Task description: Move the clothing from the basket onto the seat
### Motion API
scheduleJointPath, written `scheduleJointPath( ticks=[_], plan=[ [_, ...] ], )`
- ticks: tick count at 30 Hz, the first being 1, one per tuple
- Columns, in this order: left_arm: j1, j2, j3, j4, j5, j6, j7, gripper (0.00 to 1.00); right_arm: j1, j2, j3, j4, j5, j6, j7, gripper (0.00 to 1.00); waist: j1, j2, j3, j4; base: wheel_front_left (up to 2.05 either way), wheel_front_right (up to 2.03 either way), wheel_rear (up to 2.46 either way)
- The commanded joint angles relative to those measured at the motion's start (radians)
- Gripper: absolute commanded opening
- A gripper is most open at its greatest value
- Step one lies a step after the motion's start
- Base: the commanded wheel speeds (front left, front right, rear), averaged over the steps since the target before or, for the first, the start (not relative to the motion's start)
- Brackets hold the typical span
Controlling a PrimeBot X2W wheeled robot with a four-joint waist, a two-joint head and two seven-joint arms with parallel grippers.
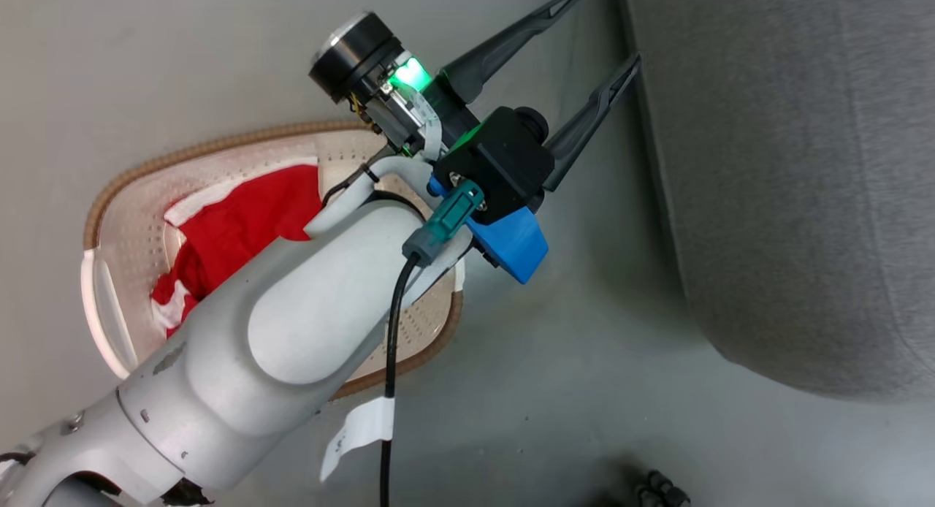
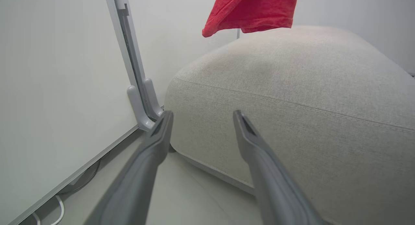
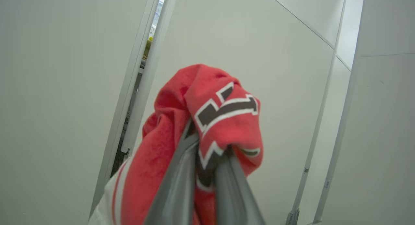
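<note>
Red jersey with black-and-white lettering (image 3: 223, 108): bunched over the tips of the right end effector (image 3: 209, 144), whose two dark fingers are clamped together on a fold of it. Cloth hangs down both sides of the fingers, in the air, pale wall panels behind it.

Left end effector (image 1: 608, 23): fingers spread wide, nothing between them. Head view puts it above the grey floor (image 1: 584, 383), tips pointing at the edge of the large light grey woven-fabric seat (image 1: 789, 185), close to it; contact cannot be told. Left wrist view: both tips (image 2: 202, 113) face the seat's side below its stitched seam.

Second red garment with white trim (image 1: 241, 222): lying crumpled inside the cream perforated oval basket with brown rim (image 1: 135, 229), partly hidden under the left forearm. Basket stands on the floor, apart from the seat.

Red cloth hem (image 2: 253, 9): hangs above the seat's rounded top in the left wrist view, clear of it.
</note>
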Motion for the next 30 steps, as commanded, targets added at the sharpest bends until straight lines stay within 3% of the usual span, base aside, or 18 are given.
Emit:
scheduleJointPath(
  ticks=[1, 7, 19, 20, 21, 30],
  plan=[
    [-0.021, 0.001, 0.000, -0.010, 0.004, 0.003, 0.003, 1.00, -0.018, -0.015, -0.011, 0.023, 0.002, 0.000, -0.001, 0.00, -0.0002, 0.0000, 0.058, 0.035, 0.00, 0.00, 0.00],
    [-0.025, 0.015, -0.009, -0.031, 0.014, 0.010, 0.009, 1.00, -0.003, -0.046, -0.007, 0.237, -0.057, 0.000, -0.001, 0.00, -0.0002, 0.0000, 0.093, 0.041, 0.00, 0.00, 0.00],
    [-0.011, 0.041, -0.010, -0.044, 0.002, 0.024, 0.012, 1.00, 0.106, 0.026, -0.038, 0.486, -0.077, 0.000, -0.001, 0.02, -0.0002, 0.0000, 0.089, 0.024, 0.00, 0.00, 0.00],
    [-0.012, 0.046, -0.009, -0.046, 0.002, 0.024, 0.014, 1.00, 0.110, 0.030, -0.040, 0.486, -0.071, 0.000, -0.001, 0.40, -0.0002, 0.0000, 0.089, 0.020, 0.00, 0.00, 0.00],
    [-0.012, 0.050, -0.009, -0.046, 0.001, 0.025, 0.016, 1.00, 0.118, 0.038, -0.045, 0.491, -0.060, 0.000, -0.001, 1.00, -0.0002, 0.0000, 0.089, 0.016, 0.00, 0.00, 0.00],
    [0.026, 0.048, -0.003, -0.024, -0.025, 0.040, -0.030, 1.00, 0.297, 0.068, -0.040, 0.351, -0.045, 0.000, -0.001, 1.00, -0.0002, 0.0000, -0.005, 0.005, 0.00, 0.00, 0.00]
  ],
)
